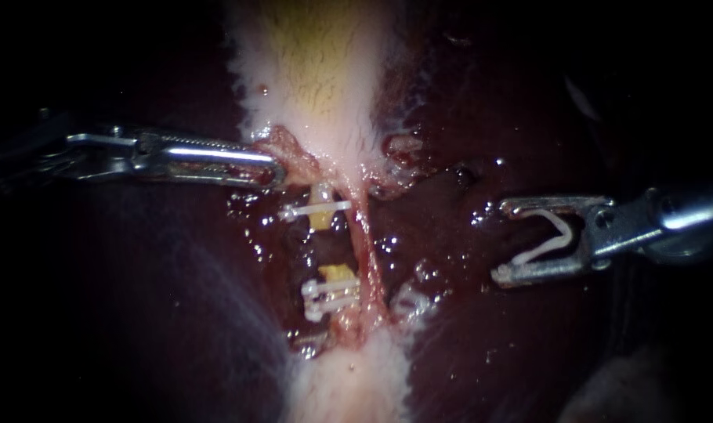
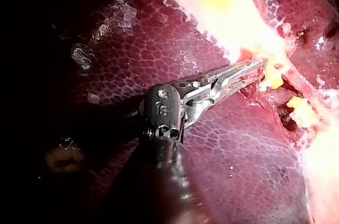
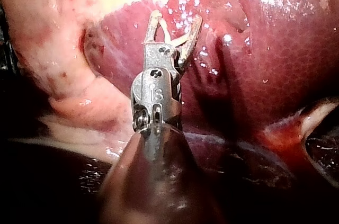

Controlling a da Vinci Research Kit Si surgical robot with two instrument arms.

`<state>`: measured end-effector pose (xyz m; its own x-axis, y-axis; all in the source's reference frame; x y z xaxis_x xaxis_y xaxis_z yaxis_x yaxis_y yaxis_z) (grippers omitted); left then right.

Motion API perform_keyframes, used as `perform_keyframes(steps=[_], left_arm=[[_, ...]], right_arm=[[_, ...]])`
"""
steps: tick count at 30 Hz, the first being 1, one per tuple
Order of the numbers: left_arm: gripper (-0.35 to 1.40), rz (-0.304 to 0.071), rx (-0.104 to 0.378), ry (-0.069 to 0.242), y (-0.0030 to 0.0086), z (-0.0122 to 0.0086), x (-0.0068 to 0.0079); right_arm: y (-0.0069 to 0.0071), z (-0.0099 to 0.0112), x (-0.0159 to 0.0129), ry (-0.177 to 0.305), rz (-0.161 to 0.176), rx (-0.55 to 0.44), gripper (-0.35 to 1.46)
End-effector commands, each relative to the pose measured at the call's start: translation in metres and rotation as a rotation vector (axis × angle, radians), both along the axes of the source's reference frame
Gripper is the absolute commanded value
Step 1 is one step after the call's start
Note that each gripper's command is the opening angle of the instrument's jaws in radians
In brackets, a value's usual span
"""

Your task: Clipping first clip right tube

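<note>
Liver (image 1: 482, 345), dark red and wet, spread on both sides of the gallbladder (image 1: 325, 78). Gallbladder pale pink with a yellowish middle, narrowing to a ragged, reddish lower end.

Slender left instrument (image 1: 274, 168) in from the left of the gallbladder, level with that lower end, toothed jaws closed on the reddish tissue at the gallbladder's lower left edge. Same grip in the left wrist view, with only a narrow slit between the jaws behind the pinched tissue.

Slender right instrument (image 1: 501, 241) well to the right of the gallbladder's lower end and somewhat below it, over bare liver. Jaws standing wide apart and carrying a white loaded clip (image 1: 546, 244), bent open and touching both jaws.

Thin pink right tube (image 1: 370, 254) straight down from the gallbladder's lower end, whole, well apart from the right instrument's jaws and the loaded clip.

Yellowish left tube (image 1: 322, 218) also below the gallbladder's lower end, toward its left side, parted into two stumps with a dark gap between.

White upper clip (image 1: 313, 209) across the stump nearer the gallbladder. Pair of white lower clips (image 1: 329, 291), side by side, across the stump farther from the gallbladder.
</note>
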<state>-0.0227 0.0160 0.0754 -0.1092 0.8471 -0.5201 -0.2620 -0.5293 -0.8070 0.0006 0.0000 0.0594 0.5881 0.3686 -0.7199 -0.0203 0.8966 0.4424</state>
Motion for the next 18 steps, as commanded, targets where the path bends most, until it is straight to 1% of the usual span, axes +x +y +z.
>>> perform_keyframes(steps=[1, 4, 5, 9, 10, 13, 16, 18], left_arm=[[-0.35, 0.001, 0.0, -0.001, 0.0001, -0.0002, 0.0002], [-0.35, 0.009, 0.007, -0.008, 0.0006, -0.0011, 0.0011], [-0.35, 0.006, 0.009, -0.007, 0.0009, -0.0016, 0.0015], [-0.35, -0.01, 0.02, 0.0, 0.0022, -0.004, 0.0039], [-0.35, -0.018, 0.027, -0.003, 0.0024, -0.0046, 0.0045], [-0.35, -0.031, 0.019, -0.011, 0.0028, -0.0064, 0.0058], [-0.35, -0.035, 0.011, -0.017, 0.0029, -0.0077, 0.0064], [-0.35, -0.037, 0.011, -0.016, 0.0027, -0.0081, 0.0063]], right_arm=[[0.0, 0.0, 0.0, -0.001, 0.001, 0.0, 0.5], [0.0, 0.0, 0.0, -0.001, 0.001, 0.0, 0.5], [0.0, 0.0, 0.0, -0.001, 0.001, 0.0, 0.5], [0.0, 0.0, 0.0, -0.001, 0.001, 0.0, 0.5], [0.0, 0.0, 0.0, 0.0, 0.0, 0.0, 0.5], [0.0, 0.0, 0.0, 0.0, 0.0, 0.0, 0.5], [0.0, 0.0, 0.0001, -0.001, 0.001, 0.0, 0.5], [0.0, 0.0, 0.0003, 0.0, -0.001, 0.002, 0.5]])
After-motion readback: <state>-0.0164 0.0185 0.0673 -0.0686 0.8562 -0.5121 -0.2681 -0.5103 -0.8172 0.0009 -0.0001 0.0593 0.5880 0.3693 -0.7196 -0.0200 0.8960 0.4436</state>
